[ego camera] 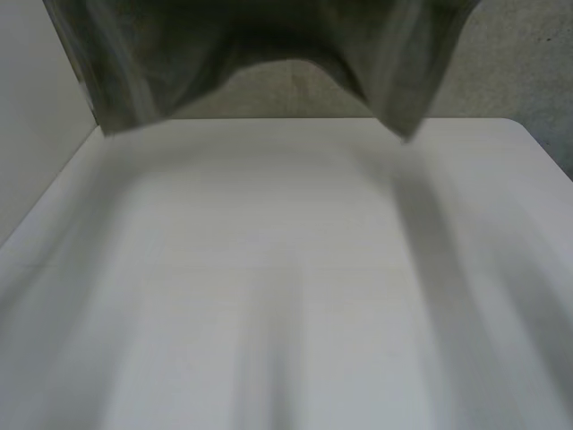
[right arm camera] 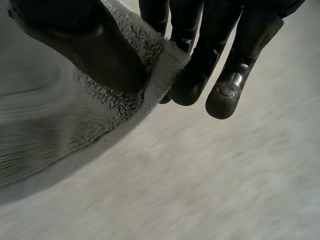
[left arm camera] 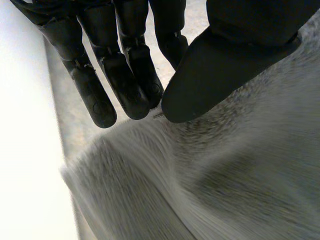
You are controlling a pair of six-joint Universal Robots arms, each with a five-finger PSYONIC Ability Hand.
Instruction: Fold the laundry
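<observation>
Grey towel (ego camera: 179, 63) hangs spread above the white table's (ego camera: 286, 287) far edge, its lower corners dipping across that edge and screening much of the speckled wall (ego camera: 510, 72) beyond the table. We pinch the towel's edge between thumb and fingers with our left hand (left arm camera: 220, 70); our right hand (right arm camera: 100, 50) likewise nips its hem

I see the cloth (ego camera: 260, 36) hanging over the far side of the table (ego camera: 286, 296), its low ends left and right of a higher middle. It looks to hang clear of the table, though I can't be sure. My left hand (left arm camera: 125, 80) pinches one edge between thumb and fingers, and my right hand (right arm camera: 200, 65) pinches another the same way.
</observation>
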